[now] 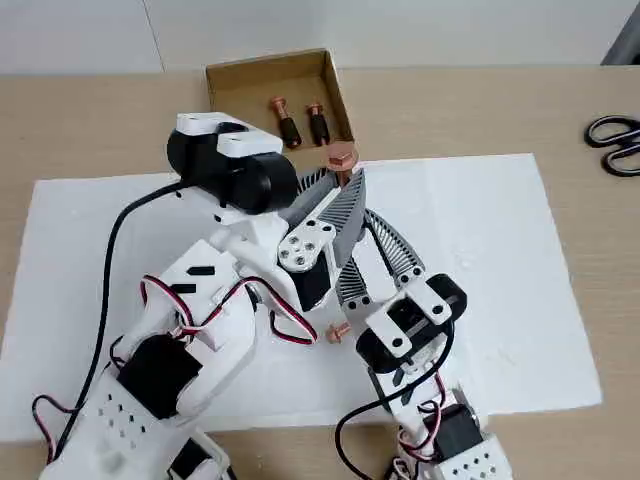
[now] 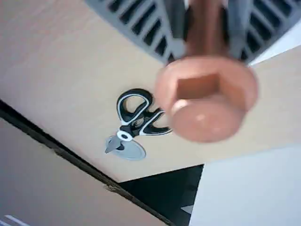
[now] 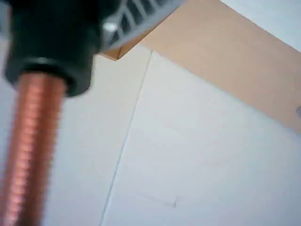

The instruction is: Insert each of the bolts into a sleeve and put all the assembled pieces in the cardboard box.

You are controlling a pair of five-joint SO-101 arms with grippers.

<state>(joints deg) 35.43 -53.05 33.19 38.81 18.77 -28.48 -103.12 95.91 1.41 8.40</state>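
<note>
Table (image 1: 80, 120), white paper sheet (image 1: 480, 230) spread across it. Cardboard box (image 1: 235, 85) at upper centre, past the sheet's far edge; two assembled pieces (image 1: 285, 120) lie inside. Scissors (image 1: 615, 143) at right edge. My left gripper (image 1: 343, 185), frame centre, is clamped on a copper bolt (image 2: 207, 99), head toward the box. My right gripper (image 1: 370, 268), just below, grips a black sleeve (image 3: 51, 42); a threaded shaft (image 3: 33, 150) protrudes from it. Second bolt (image 1: 338, 331) lies on the sheet, lower centre.
</note>
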